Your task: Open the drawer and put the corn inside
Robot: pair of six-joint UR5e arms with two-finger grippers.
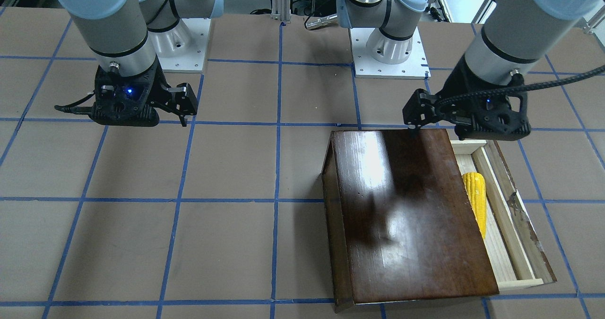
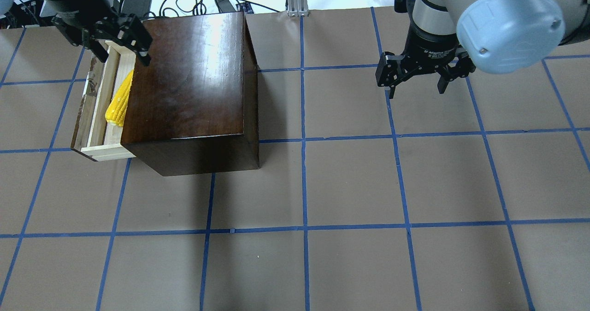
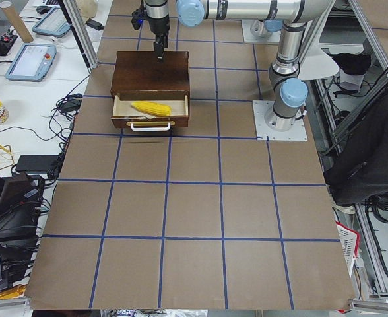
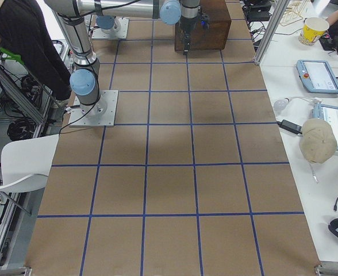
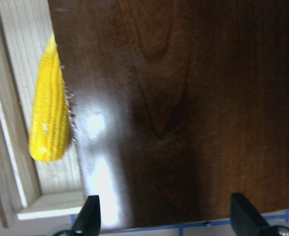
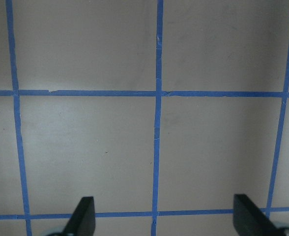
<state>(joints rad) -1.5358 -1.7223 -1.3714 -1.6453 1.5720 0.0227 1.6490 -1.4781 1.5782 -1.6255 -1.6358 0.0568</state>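
Observation:
The dark-brown cabinet [image 1: 406,215] [image 2: 184,71] stands on the robot's left side of the table. Its pale wood drawer [image 1: 505,224] [image 2: 99,94] [image 3: 151,123] is pulled out. The yellow corn [image 1: 475,201] [image 2: 119,101] [image 3: 151,108] [image 5: 50,108] lies inside it, along the cabinet's edge. My left gripper [image 2: 123,55] [image 1: 444,125] [image 5: 166,219] is open and empty. It hovers above the cabinet top by the drawer's far end. My right gripper [image 2: 415,87] [image 1: 156,116] [image 6: 165,219] is open and empty, over bare table far from the cabinet.
The table is covered in brown paper with a blue tape grid [image 2: 304,138]. The two arm bases [image 1: 182,45] [image 1: 390,49] stand at the robot's edge. The drawer has a white handle [image 3: 149,127] on its front. Tablets and cables lie on side benches off the table.

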